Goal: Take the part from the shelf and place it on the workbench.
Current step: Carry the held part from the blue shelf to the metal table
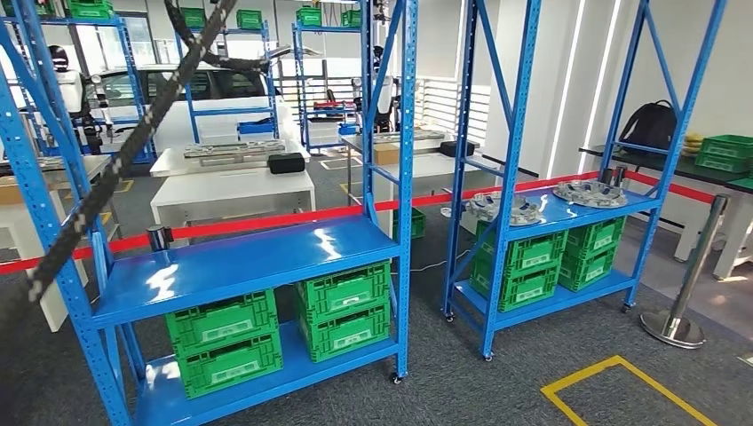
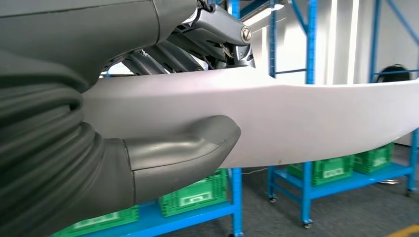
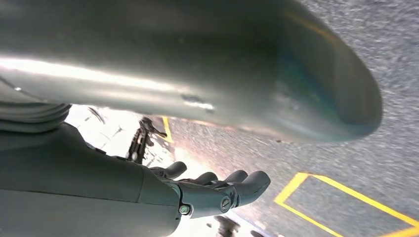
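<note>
On the right-hand shelf (image 1: 568,213), ahead and to the robot's right, lie two grey metal parts (image 1: 590,192), so the right arm seems nearer. The right hand (image 3: 217,190) hangs low over the floor, fingers loosely curled on nothing. The left hand (image 2: 183,153) also hangs, thumb out; whether it is spread I cannot tell.
</note>
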### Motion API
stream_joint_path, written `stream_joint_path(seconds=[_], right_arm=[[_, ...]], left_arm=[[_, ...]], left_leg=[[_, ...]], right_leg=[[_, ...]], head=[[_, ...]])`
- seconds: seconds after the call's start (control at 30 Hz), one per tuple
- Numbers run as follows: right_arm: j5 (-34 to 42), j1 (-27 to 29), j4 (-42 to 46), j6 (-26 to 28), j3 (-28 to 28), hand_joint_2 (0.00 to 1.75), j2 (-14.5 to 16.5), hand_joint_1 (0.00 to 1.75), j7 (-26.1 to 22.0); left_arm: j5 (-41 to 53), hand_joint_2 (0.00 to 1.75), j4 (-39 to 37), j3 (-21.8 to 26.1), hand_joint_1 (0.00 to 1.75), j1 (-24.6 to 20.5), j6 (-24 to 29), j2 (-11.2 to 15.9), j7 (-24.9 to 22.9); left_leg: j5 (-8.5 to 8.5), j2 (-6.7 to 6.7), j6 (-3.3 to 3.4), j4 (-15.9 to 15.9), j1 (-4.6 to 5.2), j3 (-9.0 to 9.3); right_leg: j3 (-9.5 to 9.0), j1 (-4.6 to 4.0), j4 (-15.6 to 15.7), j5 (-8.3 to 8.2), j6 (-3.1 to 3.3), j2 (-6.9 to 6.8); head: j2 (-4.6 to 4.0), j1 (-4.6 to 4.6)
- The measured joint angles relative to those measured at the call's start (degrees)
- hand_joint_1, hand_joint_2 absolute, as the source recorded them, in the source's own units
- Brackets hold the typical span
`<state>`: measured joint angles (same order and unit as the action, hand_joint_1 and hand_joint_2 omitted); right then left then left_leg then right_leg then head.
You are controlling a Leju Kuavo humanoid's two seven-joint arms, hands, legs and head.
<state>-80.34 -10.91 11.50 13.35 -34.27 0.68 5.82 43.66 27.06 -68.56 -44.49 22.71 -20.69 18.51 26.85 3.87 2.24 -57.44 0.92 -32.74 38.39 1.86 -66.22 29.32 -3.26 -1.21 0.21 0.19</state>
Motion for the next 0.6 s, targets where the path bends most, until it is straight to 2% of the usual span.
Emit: stream_joint_path(seconds=[0.03,0.07,0.1,0.17,0.2,0.27,0.33,0.37,0.4,0.47,0.57,0.6], right_arm=[[-0.02,-0.07,-0.01,0.0,0.0,0.0,0.01,0.0,0.03],[-0.03,-0.15,0.02,0.0,0.0,0.0,-0.02,0.0,0.07],[-0.03,-0.21,0.04,0.02,0.0,0.0,-0.02,0.0,0.11],[-0.03,-0.16,0.09,0.04,0.0,0.0,-0.05,0.0,0.16],[-0.03,-0.08,0.09,0.05,0.0,0.0,-0.04,0.0,0.16],[0.0,-0.04,0.09,0.07,0.0,0.0,-0.04,0.0,0.15],[0.03,-0.15,0.09,0.1,0.0,0.0,-0.04,0.0,0.15],[0.06,-0.17,0.09,0.11,0.0,0.0,-0.04,0.0,0.15],[0.1,-0.13,0.09,0.11,0.0,0.0,-0.04,0.0,0.15],[0.18,-0.01,0.09,0.11,0.0,0.0,-0.04,0.0,0.16],[0.23,0.02,0.09,0.11,0.0,0.0,-0.04,0.0,0.16],[0.31,0.01,0.09,0.11,0.0,0.0,-0.01,0.0,0.16]], left_arm=[[0.09,1.75,-0.01,0.08,1.75,-0.01,0.0,-0.01,0.0],[0.19,1.75,0.0,0.21,1.75,-0.01,0.0,-0.01,0.0],[0.27,1.75,0.02,0.34,1.75,-0.02,0.0,-0.01,0.01],[0.33,1.75,0.06,0.55,1.75,-0.05,-0.01,-0.01,0.02],[0.36,1.75,0.09,0.58,1.75,-0.06,-0.01,-0.01,0.02],[0.43,1.75,0.11,0.66,1.75,-0.08,-0.01,0.03,0.02],[0.48,1.75,0.07,0.81,1.75,0.0,-0.02,0.15,0.02],[0.5,1.75,0.04,0.89,1.75,0.11,-0.04,0.21,0.04],[0.52,1.75,0.01,0.93,1.75,0.24,-0.08,0.27,0.08],[0.58,1.75,-0.01,0.97,1.75,0.42,-0.14,0.31,0.16],[0.66,1.75,-0.01,0.98,1.75,0.45,-0.17,0.32,0.17],[0.72,1.75,0.02,1.03,1.75,0.42,-0.17,0.3,0.22]], left_leg=[[0.42,0.6,-0.34,-0.73,0.11,-0.31],[0.84,1.08,-0.67,-1.37,0.24,-0.58],[1.18,1.5,-0.97,-1.83,0.41,-0.69],[1.51,2.39,-1.32,-2.09,0.58,-0.64],[1.75,2.22,-1.58,-2.31,0.48,-0.63],[3.87,-0.15,-2.35,-4.95,0.17,-1.65],[7.89,-2.86,-2.97,-11.63,-0.14,-4.38],[9.48,-3.28,-3.05,-15.24,-0.23,-5.9],[10.21,-3.44,-2.99,-17.64,-0.27,-6.9],[9.61,-3.6,-2.72,-18.42,-0.28,-7.08],[8.43,-3.73,-2.51,-16.84,-0.27,-6.23],[6.94,-5.02,-1.99,-13.09,-0.21,-4.37]], right_leg=[[-1.85,-0.04,3.33,-1.11,0.02,-1.15],[-2.99,-0.09,5.4,-1.67,0.35,-1.95],[-3.31,-0.19,6.16,-1.71,0.81,-2.39],[-2.97,-0.22,5.8,-1.91,1.83,-1.51],[-2.85,-0.15,5.85,-2.05,2.18,-0.97],[-2.64,0.12,6.0,-2.47,2.86,0.1],[-2.27,0.23,6.05,-2.82,3.29,1.23],[-2.05,0.21,6.05,-2.98,3.37,1.88],[-1.83,0.19,6.04,-3.13,3.36,2.6],[-1.58,0.15,6.03,-3.37,3.27,3.73],[-1.51,0.12,6.03,-3.47,3.22,4.25],[-1.47,0.17,6.05,-3.6,3.1,4.79]], head=[[-0.01,0.0],[-0.01,-0.02],[-0.01,-0.05],[-0.01,-0.17],[-0.01,-0.21],[-0.01,-0.32],[-0.01,-0.45],[-0.01,-0.48],[-0.01,-0.5],[-0.01,-0.51],[-0.01,-0.52],[-0.01,-0.52]])
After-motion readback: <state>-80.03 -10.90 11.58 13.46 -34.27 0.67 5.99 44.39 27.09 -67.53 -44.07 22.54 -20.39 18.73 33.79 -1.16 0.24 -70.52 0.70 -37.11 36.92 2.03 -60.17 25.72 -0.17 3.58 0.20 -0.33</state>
